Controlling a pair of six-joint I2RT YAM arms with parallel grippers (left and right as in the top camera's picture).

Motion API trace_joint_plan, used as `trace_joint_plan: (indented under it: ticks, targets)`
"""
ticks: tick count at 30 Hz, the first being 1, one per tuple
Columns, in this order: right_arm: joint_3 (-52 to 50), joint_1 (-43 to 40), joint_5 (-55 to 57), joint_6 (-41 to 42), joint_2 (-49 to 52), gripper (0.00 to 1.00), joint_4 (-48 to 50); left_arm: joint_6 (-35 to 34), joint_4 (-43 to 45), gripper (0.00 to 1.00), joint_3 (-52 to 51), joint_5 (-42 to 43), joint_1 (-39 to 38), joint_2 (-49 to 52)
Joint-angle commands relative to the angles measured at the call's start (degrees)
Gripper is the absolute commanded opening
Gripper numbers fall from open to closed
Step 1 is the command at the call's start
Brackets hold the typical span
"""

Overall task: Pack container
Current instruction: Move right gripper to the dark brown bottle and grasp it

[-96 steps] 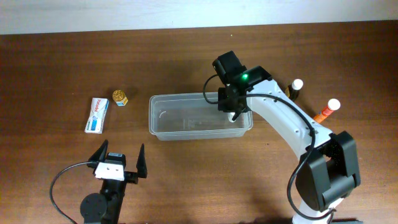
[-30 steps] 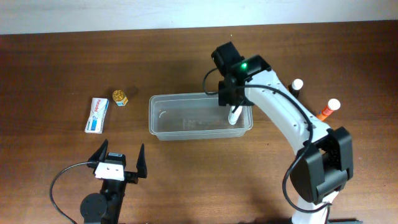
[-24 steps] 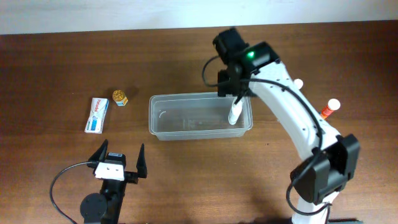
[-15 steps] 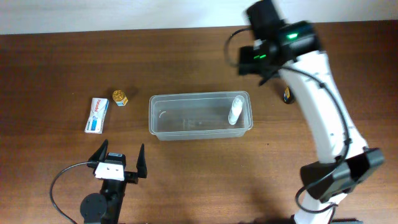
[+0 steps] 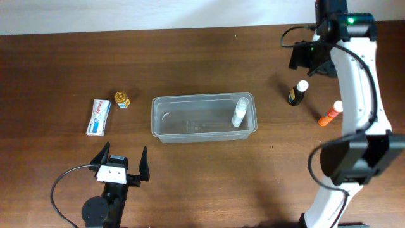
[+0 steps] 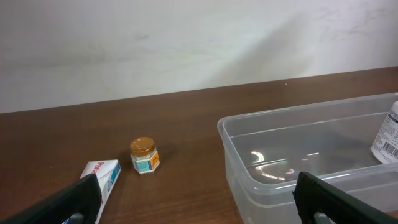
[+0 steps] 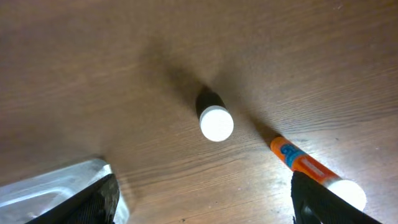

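Observation:
The container (image 5: 154, 118) is a clear tub at the table's middle, and a white bottle (image 5: 239, 113) stands upright at its right end. My right gripper (image 5: 311, 62) hangs open and empty at the back right, above a dark bottle with a white cap (image 5: 297, 93). The right wrist view shows that dark bottle (image 7: 216, 122), an orange tube (image 7: 297, 159), a corner of the container (image 7: 59, 182) and the open right gripper (image 7: 205, 205). My left gripper (image 5: 120, 166) rests wide open near the front edge. Through the left gripper (image 6: 199, 202) I see the container (image 6: 292, 118) and the white bottle (image 6: 388, 138).
A white and blue box (image 5: 98, 116) and a small gold-lidded jar (image 5: 122, 99) lie left of the container. The left wrist view shows the same jar (image 6: 145, 155) and box (image 6: 104, 176). The orange tube (image 5: 330, 114) lies right of the dark bottle.
My right gripper opened and left the white bottle standing in the container's right end. It then lifted and swung away to the back right. The left arm has not moved.

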Motion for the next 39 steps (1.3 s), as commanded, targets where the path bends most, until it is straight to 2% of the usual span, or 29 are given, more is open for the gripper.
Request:
trace_joint_plan:
  ticks: [1,7,13,21,32,39]
  targets:
    - [-0.2,-0.4,-1.4,-2.1,4.3,0.8,0.0,0.7,-0.3,0.99,-0.1,-0.2,0.2,-0.5]
    - [-0.2,-2.2,-2.3,-3.0,9.0,0.8,0.1,0.7,-0.3,0.99,-0.1,-0.2,0.2,-0.5]
    - [-0.8,-4.5,-8.5,-8.3,10.5,0.8,1.9,0.7,-0.3,0.99,-0.1,-0.2,0.2,-0.5]
    - [-1.2,-4.9,-9.0,-12.7,13.5,0.8,1.9,0.7,-0.3,0.99,-0.1,-0.2,0.2,-0.5]
    - [-9.0,-4.9,-8.9,-15.6,14.3,0.78,6.5,0.7,-0.3,0.99,-0.1,-0.2,0.2,-0.5]
    - [-10.7,-4.9,-8.7,-15.8,14.3,0.57,9.9,0.7,-0.3,0.99,-0.1,-0.2,0.2,-0.5]
